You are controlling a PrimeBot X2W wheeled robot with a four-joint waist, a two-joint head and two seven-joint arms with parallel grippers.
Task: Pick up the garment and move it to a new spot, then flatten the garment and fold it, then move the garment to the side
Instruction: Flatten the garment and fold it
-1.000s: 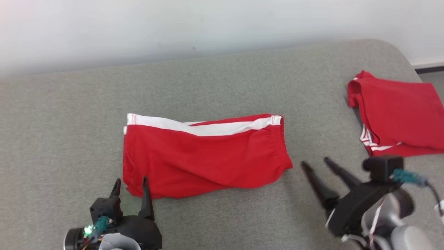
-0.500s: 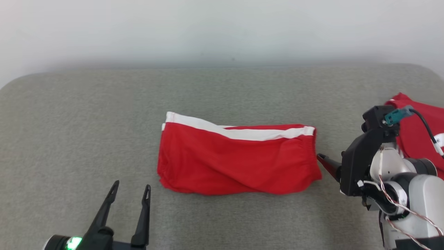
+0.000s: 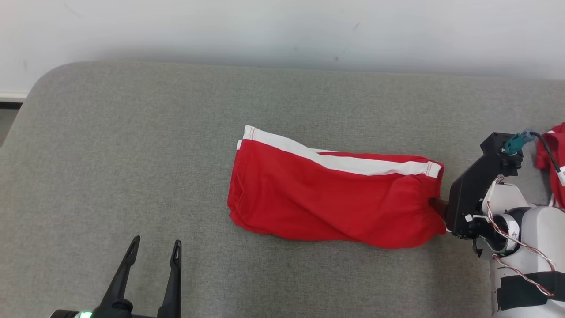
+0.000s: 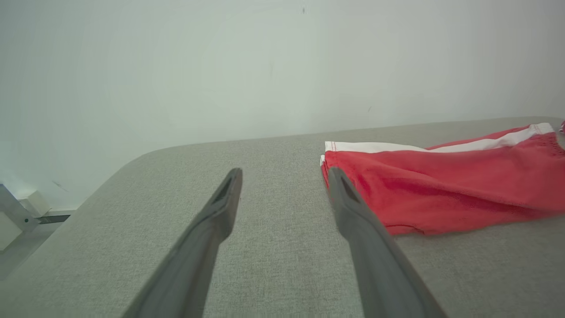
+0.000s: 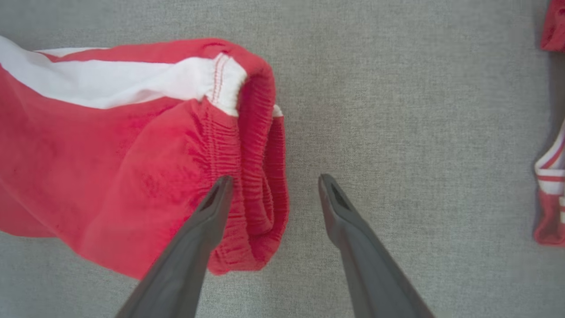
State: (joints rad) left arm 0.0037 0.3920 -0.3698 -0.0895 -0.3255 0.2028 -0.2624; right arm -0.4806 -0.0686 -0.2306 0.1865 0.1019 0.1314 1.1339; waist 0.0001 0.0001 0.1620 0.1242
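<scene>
While red shorts (image 3: 335, 198) lie folded, right claw (image 5: 274, 178) splayed at waistband (image 5: 254, 145), left claw (image 3: 156, 240) splayed, empty.

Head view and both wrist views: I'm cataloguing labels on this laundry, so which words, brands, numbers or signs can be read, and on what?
No text can be read.
Red shorts: a white stripe, no writing.
Second red garment: white stripes, no writing.
Small white tag on the right arm: a dark mark, too small to read.
</scene>
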